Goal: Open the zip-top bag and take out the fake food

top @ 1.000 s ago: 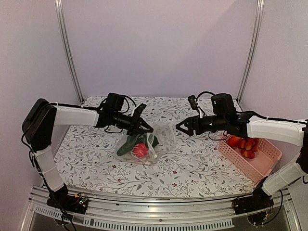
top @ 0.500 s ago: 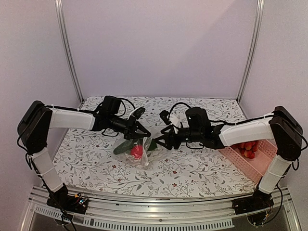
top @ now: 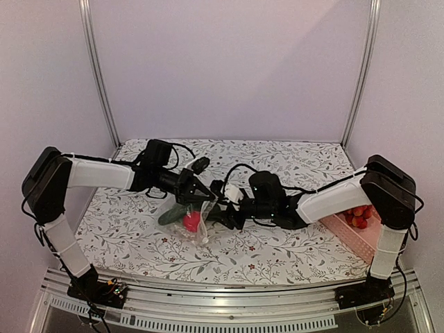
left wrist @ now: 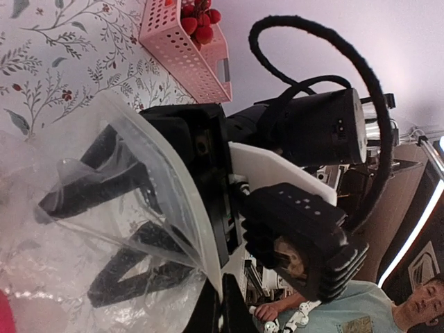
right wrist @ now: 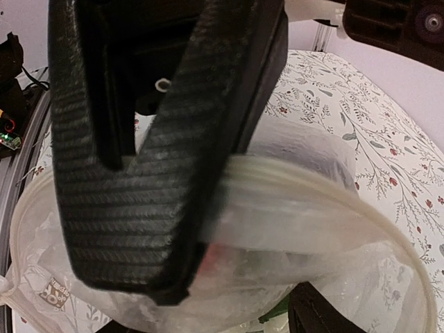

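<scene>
Zip-top bag [top: 201,230], pinched by left gripper [top: 207,197], surrounds right gripper [top: 212,214].

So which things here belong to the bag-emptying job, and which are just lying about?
Job: zip-top bag, its rim pinched by the left gripper; red fake food and green cucumber inside it; right gripper, open in the bag's mouth.
Lying about: pink basket on the right; floral tablecloth.

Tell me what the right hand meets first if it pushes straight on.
Probably the green fake food inside the zip-top bag: the right hand points through the bag's open mouth toward it. Depth is unclear, so crinkled plastic might come first.
</scene>
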Motion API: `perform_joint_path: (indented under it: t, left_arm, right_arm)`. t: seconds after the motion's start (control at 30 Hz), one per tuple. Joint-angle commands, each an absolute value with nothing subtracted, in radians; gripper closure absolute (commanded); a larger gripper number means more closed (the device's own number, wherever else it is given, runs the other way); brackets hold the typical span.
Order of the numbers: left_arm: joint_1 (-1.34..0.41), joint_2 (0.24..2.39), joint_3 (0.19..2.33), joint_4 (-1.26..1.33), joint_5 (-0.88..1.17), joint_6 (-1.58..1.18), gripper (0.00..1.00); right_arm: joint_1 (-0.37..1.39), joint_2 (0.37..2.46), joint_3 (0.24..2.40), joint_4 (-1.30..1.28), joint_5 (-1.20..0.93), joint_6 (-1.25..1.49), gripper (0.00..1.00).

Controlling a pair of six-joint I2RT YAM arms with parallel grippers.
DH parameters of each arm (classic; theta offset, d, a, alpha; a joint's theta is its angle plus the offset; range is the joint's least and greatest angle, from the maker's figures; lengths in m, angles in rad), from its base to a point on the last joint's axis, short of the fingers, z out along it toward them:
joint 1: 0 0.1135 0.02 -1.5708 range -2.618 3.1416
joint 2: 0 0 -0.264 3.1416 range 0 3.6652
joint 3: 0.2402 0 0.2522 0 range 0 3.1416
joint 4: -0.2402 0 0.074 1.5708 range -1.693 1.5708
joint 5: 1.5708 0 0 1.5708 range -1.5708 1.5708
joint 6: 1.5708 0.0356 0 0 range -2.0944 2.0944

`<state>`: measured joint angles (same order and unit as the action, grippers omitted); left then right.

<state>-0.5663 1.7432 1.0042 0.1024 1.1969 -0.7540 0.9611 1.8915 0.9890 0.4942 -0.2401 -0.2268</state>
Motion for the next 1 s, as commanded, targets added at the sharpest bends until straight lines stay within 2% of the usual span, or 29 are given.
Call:
perform_joint_path:
  t: [0.0,0.3,0.77,0.97]
  left_arm:
    - [-0.606,1.704,0.995,0.226,1.283,-0.833,1.00]
    - [-0.623,1.690,0.965,0.298,1.276,-0.892,1.00]
    - [-0.541,1.742,0.940,0.236,1.255,-0.821,1.00]
    - [-0.540,1.750,0.940,0.248,1.281,-0.822,1.00]
  right_arm:
    - [0.988,1.886,0.933,0.529,-0.177,-0.254,0.42]
    - [1.017,1.711,0.767,0.544,-0.134,-0.222,0.46]
    - [1.032,1.930,0.948,0.540,-0.129,-0.235,0.47]
    - [1.033,1.987,0.999,0.540,-0.028,-0.209,0.37]
